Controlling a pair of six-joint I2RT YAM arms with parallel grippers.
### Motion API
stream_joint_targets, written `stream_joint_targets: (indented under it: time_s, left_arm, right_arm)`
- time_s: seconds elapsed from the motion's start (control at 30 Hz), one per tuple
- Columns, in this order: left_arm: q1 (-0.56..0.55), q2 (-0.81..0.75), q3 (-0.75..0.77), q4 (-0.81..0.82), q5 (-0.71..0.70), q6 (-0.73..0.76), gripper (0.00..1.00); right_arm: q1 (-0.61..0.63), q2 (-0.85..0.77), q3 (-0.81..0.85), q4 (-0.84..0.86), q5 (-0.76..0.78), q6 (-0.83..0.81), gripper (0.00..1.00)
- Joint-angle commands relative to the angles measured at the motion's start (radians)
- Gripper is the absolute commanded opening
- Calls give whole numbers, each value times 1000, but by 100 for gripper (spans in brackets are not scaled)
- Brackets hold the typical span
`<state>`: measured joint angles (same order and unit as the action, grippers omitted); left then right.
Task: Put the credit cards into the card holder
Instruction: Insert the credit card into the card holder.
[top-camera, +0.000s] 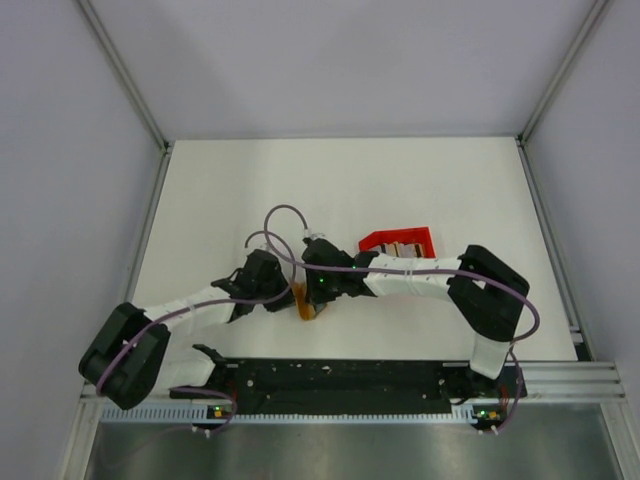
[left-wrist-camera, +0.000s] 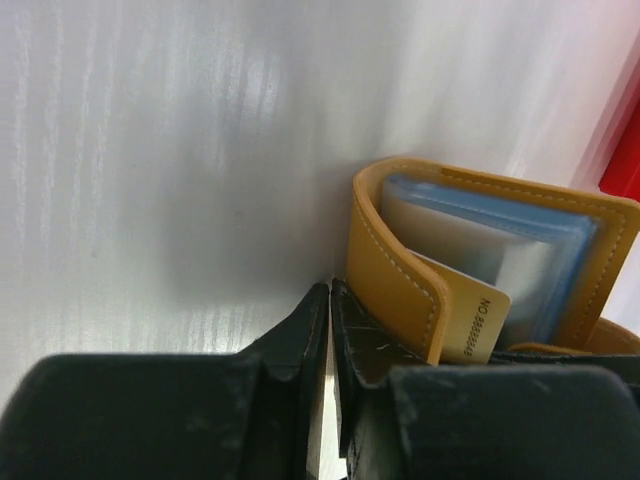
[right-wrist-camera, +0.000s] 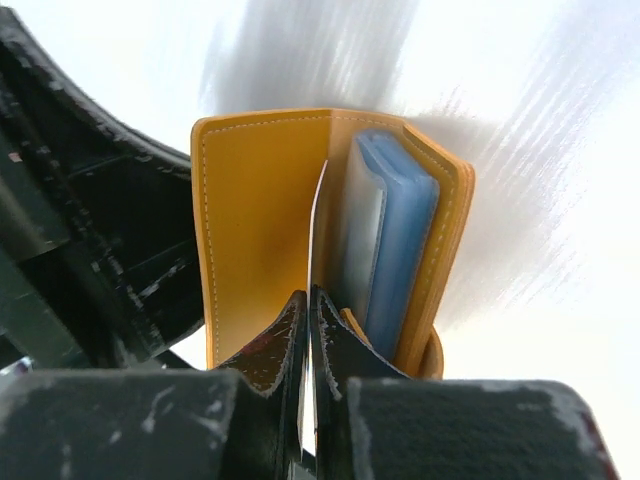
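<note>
Two grippers: we see both meeting at the wallet (top-camera: 300, 301), in the lower middle of the overhead view.
Wallet: it is open like a book. In the right wrist view its tan flap fills the centre-left, and a blue stack of pockets (right-wrist-camera: 400, 230) sits at centre-right.
Card: a pale card (right-wrist-camera: 318, 215) shows edge-on as a thin white line in the centre of the right wrist view. It stands between the flap and the blue stack, already partly inside the wallet.
Relation that matters: the open slot lies straight ahead of the right gripper (right-wrist-camera: 308, 300), towards the top of its frame.
Long axis: the card runs from the jaws up the frame, in line with the slot.
Nearer arm: we judge the right, since it carries the card.
Right gripper state: its jaws are pressed together on the card's near end.
Left gripper (left-wrist-camera: 330, 290): it sits just left of the wallet's flap, at the lower centre of its own view. Its jaws are a thin slit apart. We cannot tell whether anything is pinched, or whether a finger touches the leather.
Second card: we cannot tell if the blue one is inside the stack.
Red tray (top-camera: 380, 240): it sits apart from the wallet, up and to the right in the overhead view.
Next move, as we judge it: push the card deeper along its own length.
</note>
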<state>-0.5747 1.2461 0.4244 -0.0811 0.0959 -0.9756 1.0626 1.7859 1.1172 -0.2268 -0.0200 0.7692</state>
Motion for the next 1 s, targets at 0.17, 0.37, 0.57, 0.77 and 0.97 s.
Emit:
stream_joint_targets:
  time_s: [0.17,0.37,0.57,0.77,0.97]
  left_arm:
    - [68,-158,7,-227,-119,72,44]
    - [85,-344,-9,-286,-137,52,51]
    - [85,-398,-65,-192,-57,34,54]
    - [85,-427,-105,-135,-18,-8,54]
    - [84,-554,-96,-195,-87,-11,56]
  right_arm:
    - [36,83,52,-124,111,-27,0]
    - [37,86,56,-126,112,-28,0]
    - [36,84,59,-126,111,-31,0]
    - [36,87,62,-126,106,-34,0]
    - [30,89,62,-126,94,-36,0]
